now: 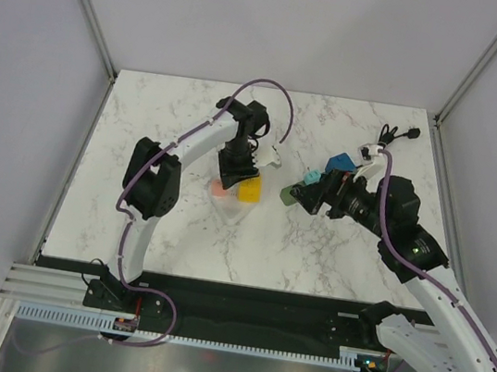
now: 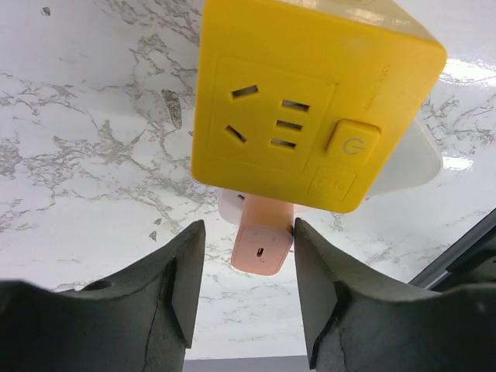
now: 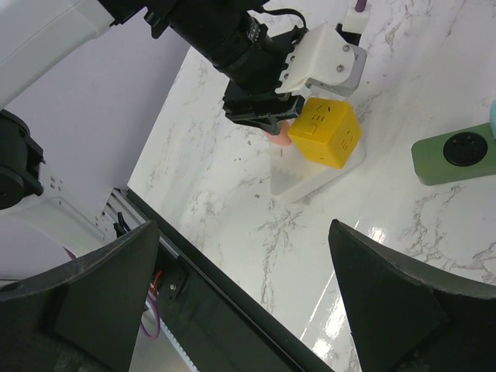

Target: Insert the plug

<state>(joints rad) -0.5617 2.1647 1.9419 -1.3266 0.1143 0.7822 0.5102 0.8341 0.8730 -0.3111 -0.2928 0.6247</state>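
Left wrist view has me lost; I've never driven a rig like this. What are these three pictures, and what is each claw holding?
These are two robot arms on a marble table. The top picture looks down from behind them; the other two come from a camera on each wrist, so the dark shapes at the bottom are that arm's own fingers. The left claw is open around a pink plug beside the yellow socket cube, not clamped. The right claw is open and empty, facing the cube; a green block lies near it. A teal piece, a blue piece and a black cable lie farther back.
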